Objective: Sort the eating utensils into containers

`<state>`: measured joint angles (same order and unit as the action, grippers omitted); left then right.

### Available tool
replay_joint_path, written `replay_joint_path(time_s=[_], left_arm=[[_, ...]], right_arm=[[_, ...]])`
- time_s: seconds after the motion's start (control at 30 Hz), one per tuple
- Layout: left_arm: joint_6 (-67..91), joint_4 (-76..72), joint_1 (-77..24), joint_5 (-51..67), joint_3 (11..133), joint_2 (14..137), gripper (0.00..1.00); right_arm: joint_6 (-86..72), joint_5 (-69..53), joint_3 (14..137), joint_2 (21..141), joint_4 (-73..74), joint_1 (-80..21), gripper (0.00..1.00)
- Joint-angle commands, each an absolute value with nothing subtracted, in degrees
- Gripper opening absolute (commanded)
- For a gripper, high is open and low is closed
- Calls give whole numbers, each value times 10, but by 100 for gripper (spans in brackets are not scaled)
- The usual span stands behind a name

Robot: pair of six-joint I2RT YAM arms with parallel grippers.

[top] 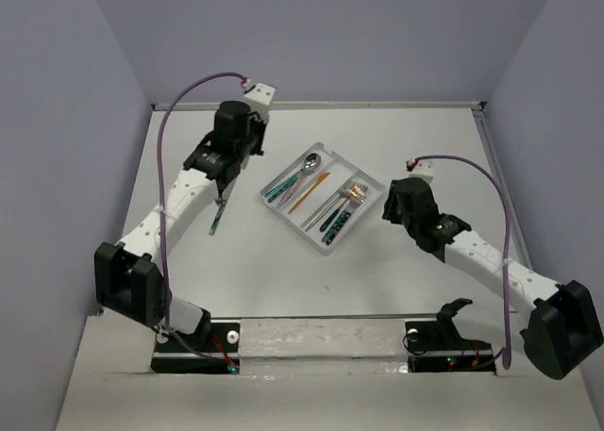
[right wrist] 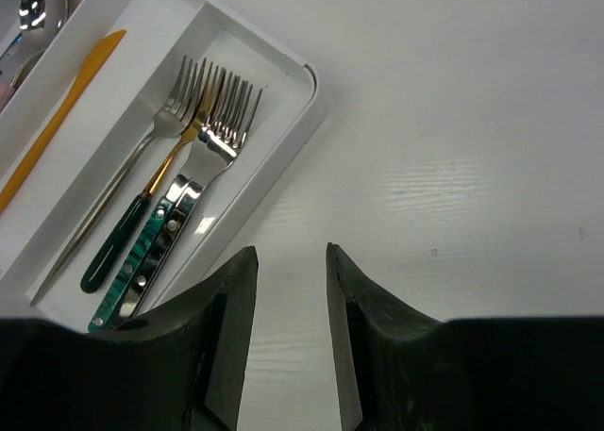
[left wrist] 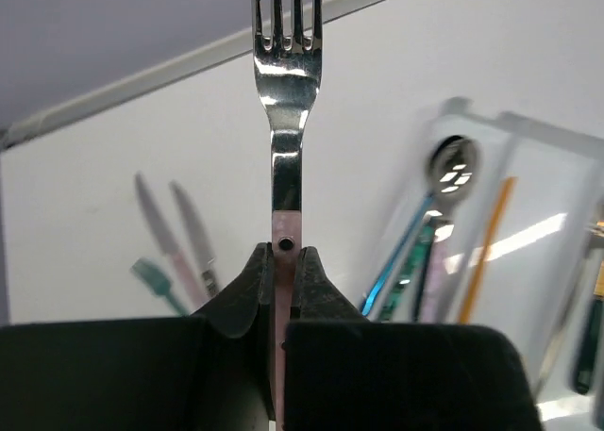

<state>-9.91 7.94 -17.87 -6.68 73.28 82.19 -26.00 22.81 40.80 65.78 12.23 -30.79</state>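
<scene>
My left gripper point(left wrist: 286, 256) is shut on the pink handle of a silver fork point(left wrist: 287, 82) and holds it in the air, tines pointing away. In the top view this gripper point(top: 225, 157) is left of the clear tray point(top: 357, 219). The tray has three compartments: spoons point(left wrist: 453, 162) with blue and teal handles, an orange knife point(top: 309, 193), and several forks point(right wrist: 212, 110). My right gripper point(right wrist: 291, 254) is open and empty over bare table just right of the tray's rim point(right wrist: 274, 167); it also shows in the top view point(top: 392, 203).
Two knives point(left wrist: 179, 228) and a teal handle point(left wrist: 151, 278) lie on the table below the left gripper. A teal-handled utensil point(top: 218, 214) lies left of the tray. Grey walls close in the table on three sides.
</scene>
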Motion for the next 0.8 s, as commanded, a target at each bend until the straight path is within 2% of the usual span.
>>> replay_joint_path(time_s=[0.0, 0.2, 0.33, 0.5, 0.77], left_arm=[[-106, 140, -310, -56, 783, 859, 0], [-70, 178, -436, -3, 875, 985, 0], [-62, 182, -478, 29, 904, 1050, 0], [-14, 206, -488, 69, 942, 1128, 0], [-4, 194, -489, 61, 932, 1148, 0]], right_arm=[[-288, 323, 382, 594, 98, -308, 41], [-304, 388, 335, 479, 84, -308, 40], [-301, 387, 311, 432, 65, -308, 40], [-292, 374, 314, 444, 58, -308, 40], [-280, 334, 334, 506, 53, -308, 40]])
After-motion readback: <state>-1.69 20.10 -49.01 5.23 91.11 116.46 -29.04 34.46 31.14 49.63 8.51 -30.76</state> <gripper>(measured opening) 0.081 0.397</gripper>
